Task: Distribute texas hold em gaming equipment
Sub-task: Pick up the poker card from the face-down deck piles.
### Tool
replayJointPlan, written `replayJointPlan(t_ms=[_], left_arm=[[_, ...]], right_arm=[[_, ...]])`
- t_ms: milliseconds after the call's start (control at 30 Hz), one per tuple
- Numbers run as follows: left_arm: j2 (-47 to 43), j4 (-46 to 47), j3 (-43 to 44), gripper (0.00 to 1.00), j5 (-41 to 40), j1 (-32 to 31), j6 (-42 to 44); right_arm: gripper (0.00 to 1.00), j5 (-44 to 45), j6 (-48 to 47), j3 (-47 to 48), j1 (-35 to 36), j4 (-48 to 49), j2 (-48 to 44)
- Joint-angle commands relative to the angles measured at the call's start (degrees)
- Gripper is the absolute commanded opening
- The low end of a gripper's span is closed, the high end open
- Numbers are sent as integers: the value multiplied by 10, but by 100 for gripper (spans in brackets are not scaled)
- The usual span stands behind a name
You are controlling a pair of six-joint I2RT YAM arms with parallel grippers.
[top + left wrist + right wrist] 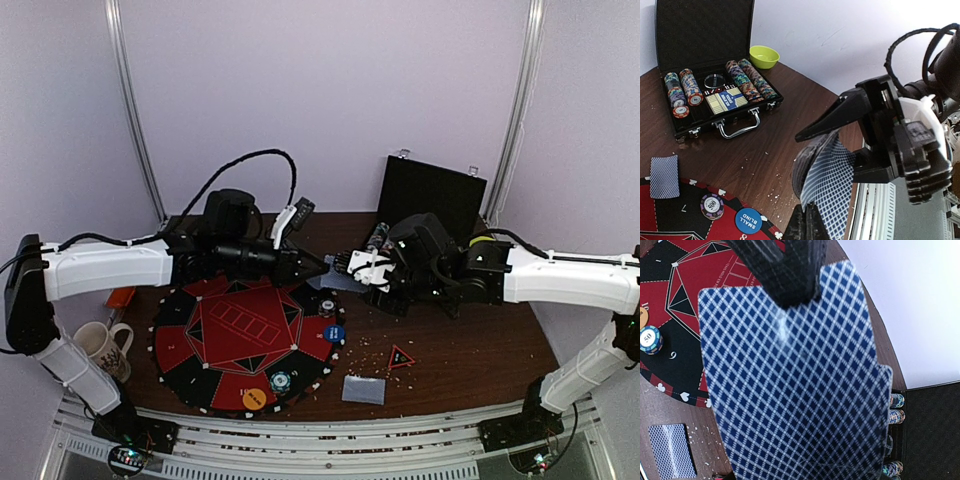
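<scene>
Over the table's middle my two grippers meet at a deck of blue-diamond-backed playing cards (807, 162). My right gripper (347, 266) is shut on the deck, and its black upper finger (840, 112) lies over the stack. My left gripper (810, 207) is shut on the top card (835, 190), which is peeled away from the deck. In the right wrist view that card (795, 390) fills the frame and hides my right fingers. On the red and black mat (245, 340) lie a blue small-blind disc (334, 333), an orange disc (254, 399) and a poker chip (281, 380).
An open black chip case (705, 30) with chip rows stands at the back, a yellow-green bowl (764, 56) beside it. One face-down card (363, 389) lies near the front edge, another (664, 176) by the mat. A mug (100, 345) stands at the left. Crumbs dot the wood.
</scene>
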Motion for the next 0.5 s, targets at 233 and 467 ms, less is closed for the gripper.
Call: replayJointPlan(t_ms=[233, 467], left_arm=[[12, 17, 22, 21, 7, 1, -3], [5, -3, 27, 10, -14, 1, 12]], right_arm=[[50, -5, 1, 0, -3, 15, -17], [50, -4, 1, -1, -4, 14, -17]])
